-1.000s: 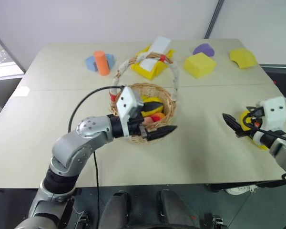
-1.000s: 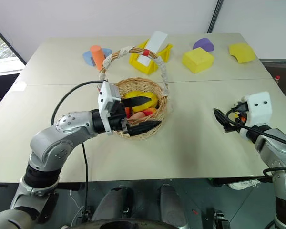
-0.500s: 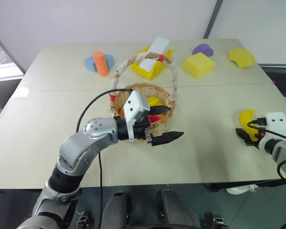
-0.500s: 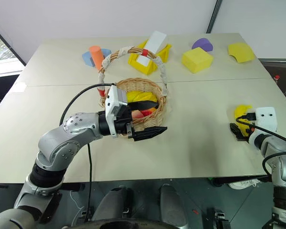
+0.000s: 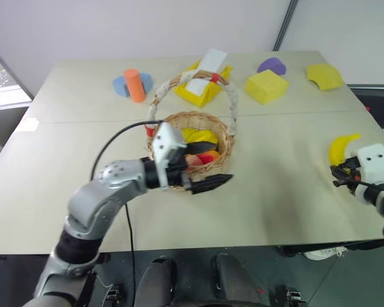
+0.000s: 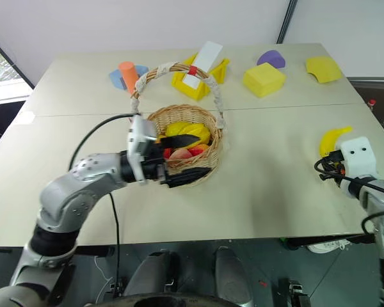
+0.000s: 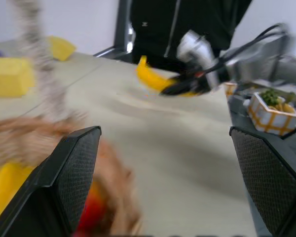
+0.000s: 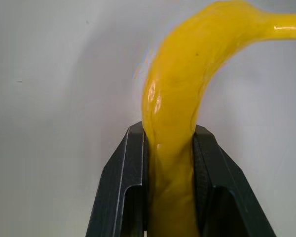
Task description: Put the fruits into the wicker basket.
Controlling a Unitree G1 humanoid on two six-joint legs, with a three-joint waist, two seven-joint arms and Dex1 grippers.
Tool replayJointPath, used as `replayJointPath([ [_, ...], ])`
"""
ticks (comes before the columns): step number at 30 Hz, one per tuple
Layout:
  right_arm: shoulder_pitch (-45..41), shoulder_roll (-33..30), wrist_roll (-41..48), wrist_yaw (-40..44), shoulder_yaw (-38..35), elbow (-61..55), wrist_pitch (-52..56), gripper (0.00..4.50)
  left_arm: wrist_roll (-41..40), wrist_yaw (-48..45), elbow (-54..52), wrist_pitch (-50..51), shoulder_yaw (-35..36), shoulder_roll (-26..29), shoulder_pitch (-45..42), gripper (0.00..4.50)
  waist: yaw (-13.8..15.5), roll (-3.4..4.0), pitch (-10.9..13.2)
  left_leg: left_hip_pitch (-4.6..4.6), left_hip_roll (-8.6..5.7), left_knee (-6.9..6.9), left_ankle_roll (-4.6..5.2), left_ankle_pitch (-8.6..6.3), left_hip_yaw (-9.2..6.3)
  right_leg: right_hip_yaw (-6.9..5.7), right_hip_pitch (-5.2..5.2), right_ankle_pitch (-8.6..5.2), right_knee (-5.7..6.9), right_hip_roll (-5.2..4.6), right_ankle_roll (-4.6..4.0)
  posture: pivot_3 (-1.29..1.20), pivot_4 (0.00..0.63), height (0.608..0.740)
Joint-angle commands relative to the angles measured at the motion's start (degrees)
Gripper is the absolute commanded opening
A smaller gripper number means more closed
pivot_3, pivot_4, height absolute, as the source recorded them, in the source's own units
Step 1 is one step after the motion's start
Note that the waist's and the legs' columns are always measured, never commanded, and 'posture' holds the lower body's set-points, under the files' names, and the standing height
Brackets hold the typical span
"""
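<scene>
- Right gripper (image 8: 170, 197): clamped on the banana (image 5: 341, 146), fingers pinching its lower end; the fruit is lifted off the table (image 5: 275, 192) at the right edge.
- Banana axis: the long axis runs out from the jaws along the gripper line, then curves; in the left eye view the free tip points toward 1 o'clock.
- Wicker basket (image 5: 224, 150): at mid-table, lying toward 9 o'clock from the held banana, well apart. It already holds yellow and red fruits (image 5: 201, 153).
- Left gripper (image 5: 208, 184): jaws spread wide, holding nothing, just beside the basket's near rim, pointing toward 3 o'clock.
- Judgement: the right arm carries the load; the coming move is a sweep toward 9 o'clock, clearing the arched handle (image 5: 230, 96) and the left gripper.
</scene>
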Motion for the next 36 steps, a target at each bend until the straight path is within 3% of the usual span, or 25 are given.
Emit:
replayJointPath([
  [1, 2.6, -3.7, 10.8, 11.9, -5.4, -17.6, 0.6, 0.50, -2.4, -4.0, 0.6, -3.0, 8.6, 4.6, 3.6, 4.50, 0.0, 0.01, 0.0, 0.01, 0.03, 0.00, 0.00, 0.00, -0.02, -0.01, 0.00, 0.00, 0.01, 0.03, 0.00, 0.00, 0.150, 0.740],
  [5, -2.9, -6.9, 18.6, 11.3, -1.9, -26.6, 7.5, 0.50, -1.3, -7.5, 3.8, -5.9, 12.6, 8.8, 7.1, 4.50, 0.4, -0.09, 0.0, 0.08, 0.09, 0.02, 0.00, 0.00, -0.10, -0.09, 0.16, 0.00, -0.02, 0.04, -0.01, 0.00, 0.150, 0.740],
  [7, -12.1, -5.3, 28.7, 9.9, 4.0, -28.0, 12.2, 0.50, -0.8, -7.5, 4.9, -7.0, 13.4, 9.3, 7.7, 4.50, 0.5, -0.14, 0.1, 0.07, 0.04, 0.07, 0.00, 0.00, -0.08, -0.10, 0.18, 0.00, -0.07, -0.06, -0.02, 0.00, 0.150, 0.740],
  [9, -18.9, -3.7, 33.0, 8.3, 8.5, -28.1, 15.1, 0.50, -0.8, -7.2, 5.1, -7.5, 13.6, 9.2, 7.8, 4.50, 0.4, -0.19, 0.1, 0.06, 0.02, 0.08, 0.00, 0.00, -0.07, -0.08, 0.18, 0.00, -0.11, -0.16, -0.02, 0.00, 0.150, 0.740],
  [14, -33.2, 3.8, 35.7, 0.6, 19.2, -22.9, 23.0, 0.50, -1.6, -5.6, 3.0, -7.8, 13.8, 8.1, 8.6, 4.50, 0.5, -0.20, 0.1, -0.17, -0.02, 0.04, 0.02, -0.02, -0.20, -0.15, -0.02, 0.00, -0.15, -0.23, -0.04, 0.00, 0.150, 0.740],
  [18, -39.6, 9.9, 31.6, -4.7, 27.1, -18.8, 26.5, 0.50, -1.4, -4.3, 1.6, -7.9, 13.0, 7.3, 9.4, 4.50, 0.5, -0.20, 0.1, -0.22, -0.03, 0.01, 0.01, -0.02, -0.20, -0.15, -0.10, 0.00, -0.15, -0.28, -0.04, 0.00, 0.150, 0.740],
  [24, -45.9, 19.0, 26.1, -12.3, 29.9, -10.6, 29.4, 0.50, -1.3, -2.4, 0.3, -7.7, 11.8, 5.7, 9.1, 4.50, 0.4, -0.19, 0.1, -0.21, -0.04, 0.01, -0.02, 0.00, -0.18, -0.14, -0.16, 0.01, -0.07, -0.28, -0.05, 0.00, 0.150, 0.740],
  [28, -46.1, 20.6, 25.7, -12.7, 29.0, -11.2, 30.1, 2.44, -1.5, -1.8, -0.1, -7.6, 11.3, 5.3, 8.9, 4.50, 0.5, -0.19, 0.1, -0.25, -0.08, -0.02, 0.00, -0.01, -0.19, -0.15, -0.18, 0.01, -0.10, -0.31, -0.05, 0.00, 0.150, 0.740],
  [31, -44.1, 18.0, 26.4, -9.3, 27.9, -17.2, 27.8, 3.91, -1.7, -1.8, 0.2, -7.5, 11.2, 5.0, 8.5, 4.50, 0.5, -0.18, 0.1, -0.26, -0.09, -0.03, 0.01, -0.02, -0.19, -0.15, -0.20, 0.01, -0.10, -0.32, -0.05, 0.00, 0.150, 0.740],
  [36, -33.3, 11.1, 32.6, -1.3, 17.8, -26.5, 24.3, 3.91, -1.9, -1.9, 1.2, -7.9, 12.1, 5.0, 8.8, 4.50, 0.5, -0.19, 0.1, -0.27, -0.11, -0.05, 0.06, -0.05, -0.21, -0.19, -0.13, 0.01, -0.18, -0.33, -0.04, 0.00, 0.150, 0.740],
])
